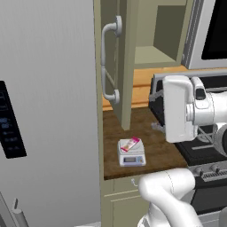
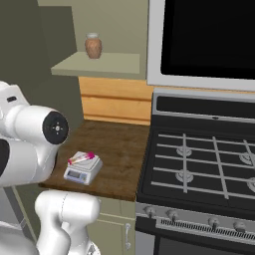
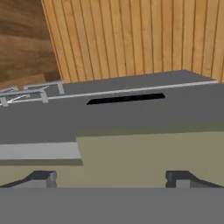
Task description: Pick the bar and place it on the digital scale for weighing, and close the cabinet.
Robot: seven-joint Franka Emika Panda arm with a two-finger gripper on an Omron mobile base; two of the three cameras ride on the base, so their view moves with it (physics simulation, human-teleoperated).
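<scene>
The pink-and-white bar (image 1: pixel 130 144) (image 2: pixel 81 158) lies flat on top of the small white digital scale (image 1: pixel 131 154) (image 2: pixel 82 169), near the front of the wooden counter. Above it, the olive cabinet (image 1: pixel 155 53) (image 2: pixel 99 62) stands open. Its door (image 1: pixel 126 62) swings out towards me, with the curved grey handle (image 1: pixel 108 62) on its left face. My gripper (image 3: pixel 111 178) (image 1: pixel 158 127) is open with nothing between its fingers. It hovers right of the door and the scale, by the stove's left edge.
A large grey refrigerator (image 1: pixel 44 111) fills the left. The microwave (image 2: pixel 209 40) hangs above the black stove (image 2: pixel 199 164) on the right. A brown jar (image 2: pixel 92 46) stands on the open cabinet's shelf. The wooden counter (image 1: pixel 150 146) lies between fridge and stove.
</scene>
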